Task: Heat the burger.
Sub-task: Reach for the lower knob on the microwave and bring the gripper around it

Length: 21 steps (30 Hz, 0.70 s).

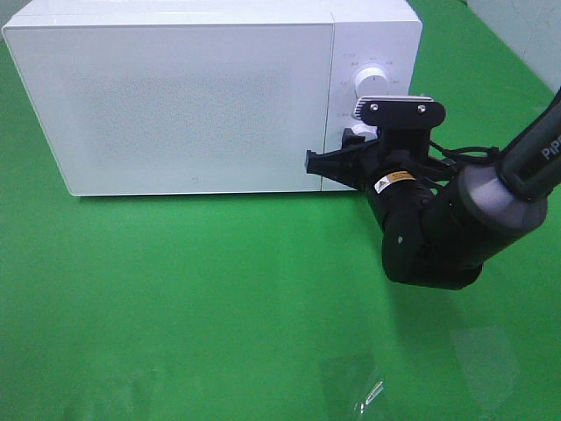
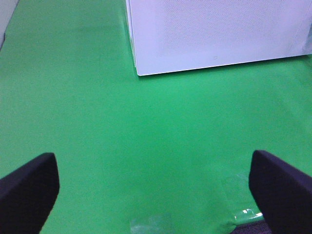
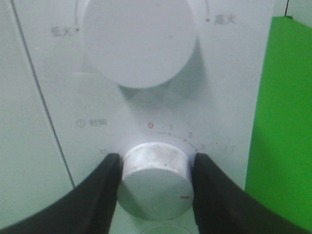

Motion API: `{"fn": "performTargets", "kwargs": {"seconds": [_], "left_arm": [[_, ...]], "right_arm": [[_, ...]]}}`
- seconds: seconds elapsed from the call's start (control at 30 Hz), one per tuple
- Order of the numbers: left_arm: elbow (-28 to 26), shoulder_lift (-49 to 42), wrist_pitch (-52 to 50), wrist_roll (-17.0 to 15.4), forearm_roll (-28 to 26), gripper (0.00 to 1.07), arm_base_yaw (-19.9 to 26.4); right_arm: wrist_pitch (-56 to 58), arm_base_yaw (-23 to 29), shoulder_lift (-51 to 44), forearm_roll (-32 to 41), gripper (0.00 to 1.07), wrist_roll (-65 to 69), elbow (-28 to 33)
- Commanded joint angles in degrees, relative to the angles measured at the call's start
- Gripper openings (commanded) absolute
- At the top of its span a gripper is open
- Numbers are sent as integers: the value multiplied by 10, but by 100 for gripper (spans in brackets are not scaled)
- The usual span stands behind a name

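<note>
- the green cloth (image 1: 219,307) covers the whole work surface; no food lies on it in any view.
- the microwave (image 1: 175,96) stands at the back with its door (image 1: 175,53) closed flush, which in my judgement means loading is done and only the controls are left.
- the right gripper (image 3: 156,165) reaches in square to the control panel (image 1: 386,35), so that a roll of the wrist would turn a dial. its fingers (image 3: 105,187) are clamped on either side of the timer knob (image 3: 151,187), touching it.
- the left gripper (image 2: 156,190) hangs over bare cloth well clear of the microwave, jaws spread wide and holding nothing; it looks parked out of the way.
- the burger shows in no view. i judge it sits inside behind the frosted door, but that cannot be confirmed, and its facing and long axis cannot be told.
- the upper knob (image 3: 139,41) is untouched.
- the timer knob's red mark (image 3: 185,196) lies beside one finger, away from the printed 0.
</note>
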Motion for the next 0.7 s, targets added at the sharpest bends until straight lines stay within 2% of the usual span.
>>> {"fn": "performTargets", "kwargs": {"seconds": [0.03,0.1,0.13,0.17,0.2,0.23,0.4,0.43,0.47,0.5,0.53,0.6,0.7], "left_arm": [[2,-10,-3,-2,-1,98,3],[2,-10,-3,-2,-1,98,3],[2,-10,-3,-2,-1,98,3],[2,-10,-3,-2,-1,98,3],[2,-10,-3,-2,-1,98,3],[2,-10,-3,-2,-1,98,3],[2,-10,-3,-2,-1,98,3],[2,-10,-3,-2,-1,98,3],[2,-10,-3,-2,-1,98,3],[2,-10,-3,-2,-1,98,3],[2,-10,-3,-2,-1,98,3],[2,-10,-3,-2,-1,98,3],[2,-10,-3,-2,-1,98,3]], "right_arm": [[-112,-5,-1,-43,0,91,-11],[-110,-5,-1,-43,0,189,-11],[-110,-5,-1,-43,0,189,-11],[-110,-5,-1,-43,0,270,-11],[-110,-5,-1,-43,0,270,-11],[-110,-5,-1,-43,0,345,-11],[-111,-5,-1,-43,0,478,-11],[-111,-5,-1,-43,1,564,-11],[-111,-5,-1,-43,1,564,-11],[-112,-5,-1,-42,1,657,-11],[-112,-5,-1,-42,1,657,-11],[-112,-5,-1,-37,1,747,-11],[-112,-5,-1,-36,1,778,-11]]}}
